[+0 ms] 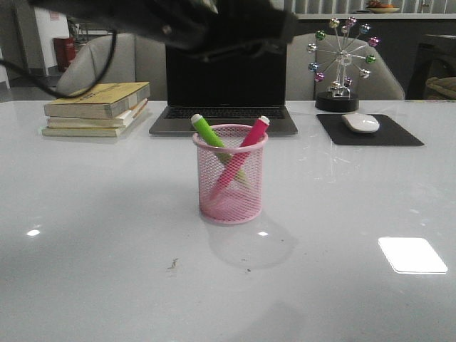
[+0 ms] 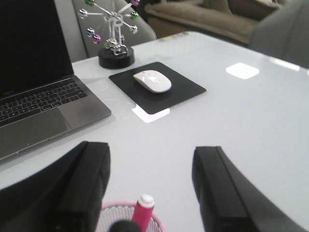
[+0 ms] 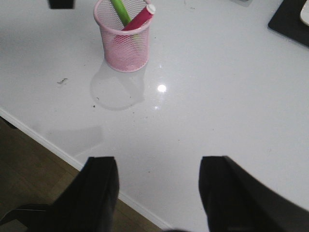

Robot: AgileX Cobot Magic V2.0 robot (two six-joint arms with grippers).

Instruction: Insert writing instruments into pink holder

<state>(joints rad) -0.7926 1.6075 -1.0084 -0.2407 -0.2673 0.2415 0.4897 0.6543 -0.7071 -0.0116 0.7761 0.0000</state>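
Note:
The pink holder (image 1: 229, 192) stands upright mid-table. Both writing instruments sit in it, crossed: the lime green marker (image 1: 209, 132) leans left and the pink marker (image 1: 253, 133) leans right, their whitish tips above the rim. My left gripper (image 2: 152, 151) hangs open just above the cup with nothing between its fingers; below it show the pink marker's tip (image 2: 144, 210) and the holder's rim (image 2: 118, 205). My right gripper (image 3: 159, 162) is open and empty over the table's near edge, well away from the holder (image 3: 124, 48) and the green marker (image 3: 119, 10).
An open laptop (image 1: 224, 85) stands behind the cup. A stack of books (image 1: 96, 107) lies at the back left. At the back right are a white mouse (image 1: 360, 122) on a black pad and a ferris-wheel ornament (image 1: 342, 64). The table's near edge (image 3: 58, 150) borders brown floor.

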